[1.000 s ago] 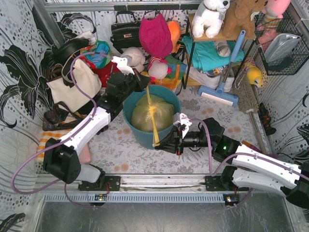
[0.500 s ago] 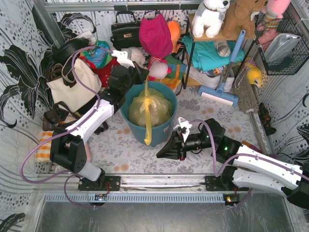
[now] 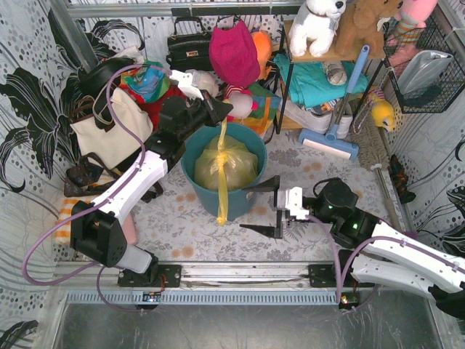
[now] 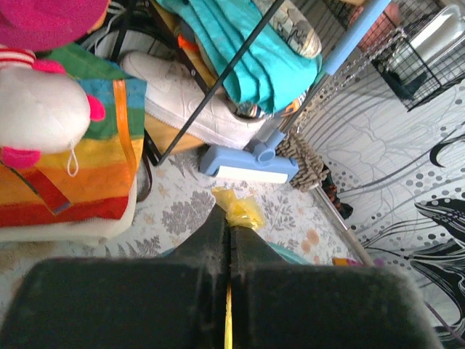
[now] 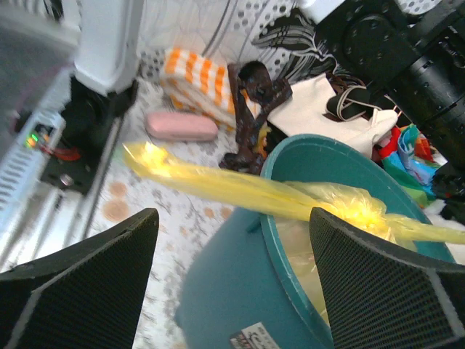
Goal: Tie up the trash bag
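Mostly hidden inside the bin [image 3: 202,198], bag [image 3: 218,166] gathered on top, left fingers [image 4: 207,243] at the bin's far rim clamped on one yellow tail [image 4: 240,209], other tail [image 3: 222,200] sticking out over the near rim, right fingers [image 5: 87,269] spread apart nearby, holding nothing.

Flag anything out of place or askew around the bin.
One tail of the trash bag sticks out loose over the near rim of the teal bin into the air, held by nothing; the open right gripper sits beside it. The left gripper pinches the other tail.

The trash bag [image 3: 234,164] is thin glossy plastic (translucent, crinkled), the bin [image 3: 200,196] smooth plastic.
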### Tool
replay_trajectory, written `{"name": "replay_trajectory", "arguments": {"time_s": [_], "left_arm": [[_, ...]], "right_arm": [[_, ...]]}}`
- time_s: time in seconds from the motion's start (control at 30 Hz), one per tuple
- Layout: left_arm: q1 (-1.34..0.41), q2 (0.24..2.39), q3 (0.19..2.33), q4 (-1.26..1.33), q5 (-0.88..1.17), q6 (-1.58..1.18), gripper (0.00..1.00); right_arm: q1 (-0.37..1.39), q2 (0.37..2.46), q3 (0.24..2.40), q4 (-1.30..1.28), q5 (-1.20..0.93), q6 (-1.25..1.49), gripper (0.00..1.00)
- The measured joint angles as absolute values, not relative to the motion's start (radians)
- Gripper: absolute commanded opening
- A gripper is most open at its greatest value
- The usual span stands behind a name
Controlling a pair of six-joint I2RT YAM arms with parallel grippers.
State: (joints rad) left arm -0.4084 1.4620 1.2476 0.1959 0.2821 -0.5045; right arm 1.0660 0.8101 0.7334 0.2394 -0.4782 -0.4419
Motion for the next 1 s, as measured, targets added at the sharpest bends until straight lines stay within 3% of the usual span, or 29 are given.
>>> {"name": "replay_trajectory", "arguments": {"time_s": [0.37,0.47,0.53,0.63,0.7,0.77,1.0], "left_arm": [[-0.424,1.456,1.175,0.155,0.334,-0.545,0.00],[-0.431,1.455,1.175,0.155,0.334,-0.547,0.00],[-0.432,1.453,1.175,0.155,0.335,-0.547,0.00],[-0.432,1.451,1.175,0.155,0.335,-0.548,0.00],[-0.432,1.450,1.175,0.155,0.335,-0.549,0.00],[-0.432,1.448,1.175,0.155,0.335,-0.549,0.00],[-0.432,1.448,1.226,0.110,0.329,-0.531,0.00]], "right_arm": [[1.070,1.031,0.734,0.346,-0.471,-0.775,0.85],[1.082,1.072,0.737,0.423,-0.479,-0.781,0.80],[1.091,1.101,0.748,0.467,-0.490,-0.783,0.73],[1.101,1.138,0.768,0.517,-0.513,-0.781,0.50],[1.106,1.148,0.772,0.537,-0.524,-0.775,0.31],[1.108,1.148,0.772,0.550,-0.536,-0.768,0.01],[1.109,1.147,0.832,0.529,-0.528,-0.742,0.00]]}}
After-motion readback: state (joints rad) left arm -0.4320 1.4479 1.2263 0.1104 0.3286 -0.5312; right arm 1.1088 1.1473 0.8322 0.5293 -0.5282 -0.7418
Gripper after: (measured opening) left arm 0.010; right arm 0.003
